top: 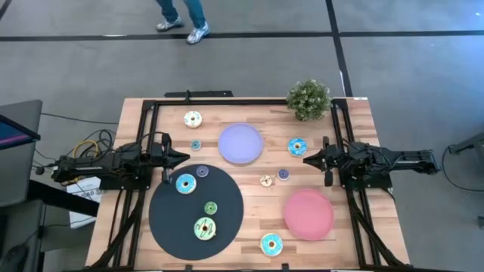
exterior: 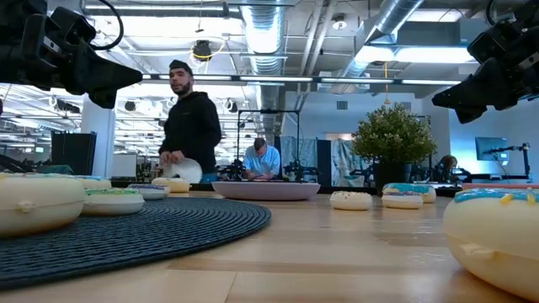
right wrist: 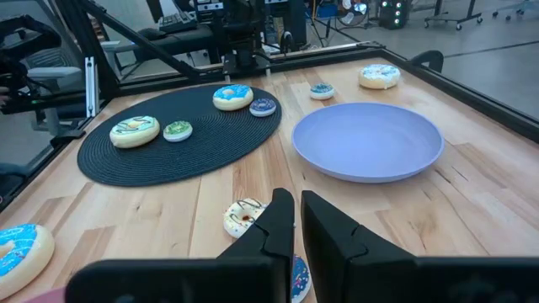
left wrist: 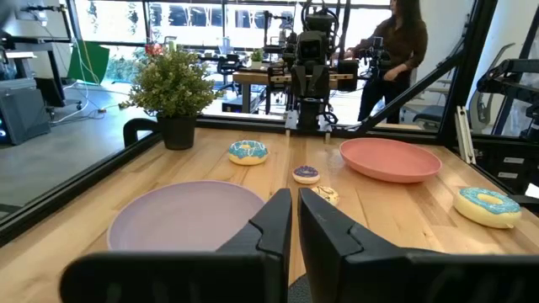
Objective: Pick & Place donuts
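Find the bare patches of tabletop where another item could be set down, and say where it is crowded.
Free: the table corner beyond the pink plate, and the strip between the cream donut and the potted plant. Crowded: the black mat with four donuts, and the middle between the lavender plate and pink plate.

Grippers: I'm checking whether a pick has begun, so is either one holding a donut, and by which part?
Nothing is held. The left gripper and the right gripper are both shut on nothing, raised above the table.
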Robot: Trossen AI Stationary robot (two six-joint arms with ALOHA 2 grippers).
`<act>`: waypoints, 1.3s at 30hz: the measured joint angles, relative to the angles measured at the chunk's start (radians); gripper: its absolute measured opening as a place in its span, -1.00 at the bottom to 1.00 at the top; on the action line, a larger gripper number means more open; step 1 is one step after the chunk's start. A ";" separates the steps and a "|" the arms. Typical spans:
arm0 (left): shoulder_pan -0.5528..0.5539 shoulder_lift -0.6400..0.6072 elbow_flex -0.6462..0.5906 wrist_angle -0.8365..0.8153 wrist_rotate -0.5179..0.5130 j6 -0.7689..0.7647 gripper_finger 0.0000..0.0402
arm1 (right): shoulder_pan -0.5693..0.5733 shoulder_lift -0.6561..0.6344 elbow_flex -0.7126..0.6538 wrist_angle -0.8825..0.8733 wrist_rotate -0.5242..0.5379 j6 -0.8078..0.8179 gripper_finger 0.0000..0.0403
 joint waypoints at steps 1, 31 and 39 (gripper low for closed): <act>0.000 0.000 0.000 0.000 0.000 0.000 -0.92 | 0.000 0.000 0.000 0.000 0.000 0.000 -0.92; 0.000 0.000 0.000 0.001 -0.006 0.005 -0.76 | 0.000 0.000 0.000 0.000 0.000 0.000 -0.92; 0.000 0.000 0.000 0.012 -0.076 0.027 -0.13 | 0.000 0.000 0.000 0.000 0.000 0.000 -0.92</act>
